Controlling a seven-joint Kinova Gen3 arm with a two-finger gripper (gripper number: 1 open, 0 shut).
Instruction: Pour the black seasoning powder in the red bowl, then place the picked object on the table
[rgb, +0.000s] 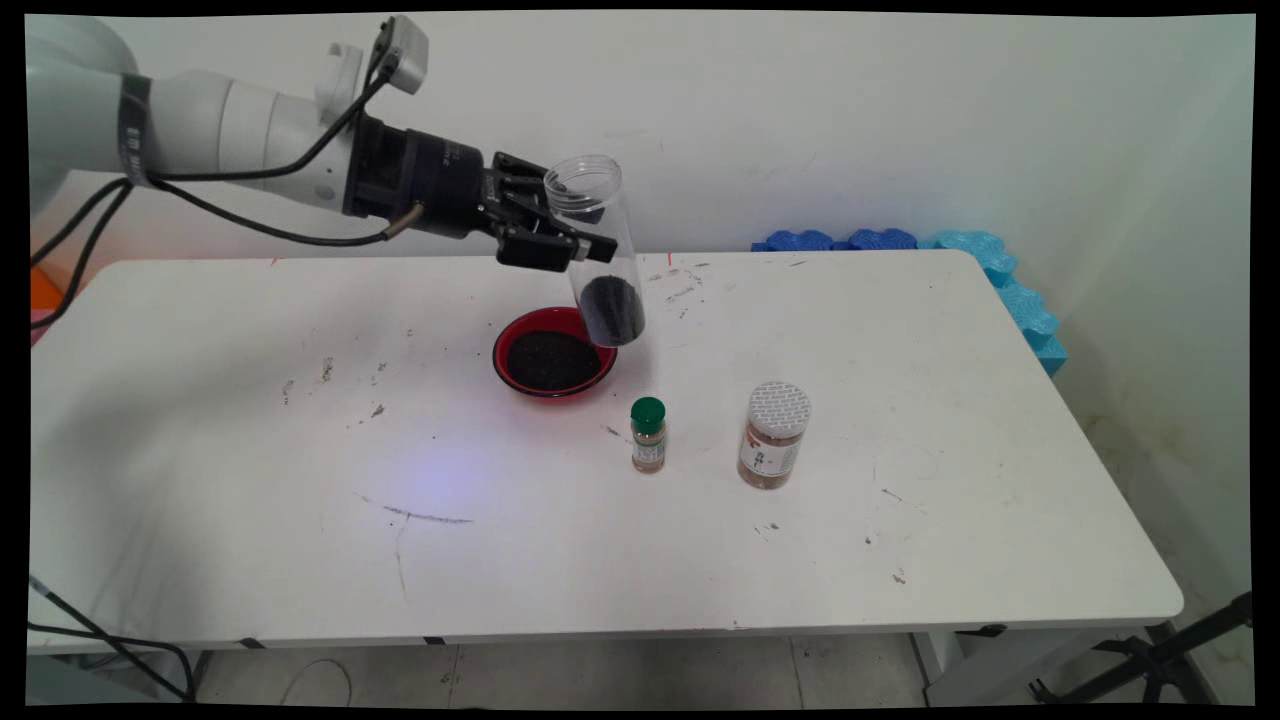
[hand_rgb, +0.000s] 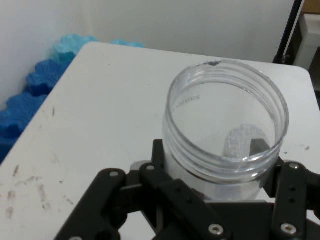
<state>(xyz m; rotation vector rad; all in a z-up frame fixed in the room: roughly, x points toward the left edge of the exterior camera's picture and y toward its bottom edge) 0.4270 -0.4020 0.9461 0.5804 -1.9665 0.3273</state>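
Note:
My gripper (rgb: 575, 232) is shut on a clear open-topped plastic jar (rgb: 598, 245), held nearly upright above the table with its mouth up and dark grains settled in its bottom. Just below and left of the jar's base sits a red bowl (rgb: 508, 345) filled with the same dark grains. In the hand view the jar (hand_rgb: 227, 135) fills the middle, its open rim facing the camera, with the black linkage around its lower part.
A small green-capped spice bottle (rgb: 648, 434) stands in front of the bowl, and a larger jar with a white patterned lid (rgb: 773, 435) is to its right. Blue foam pieces (rgb: 1010, 290) lie along the table's far right corner (hand_rgb: 30, 85).

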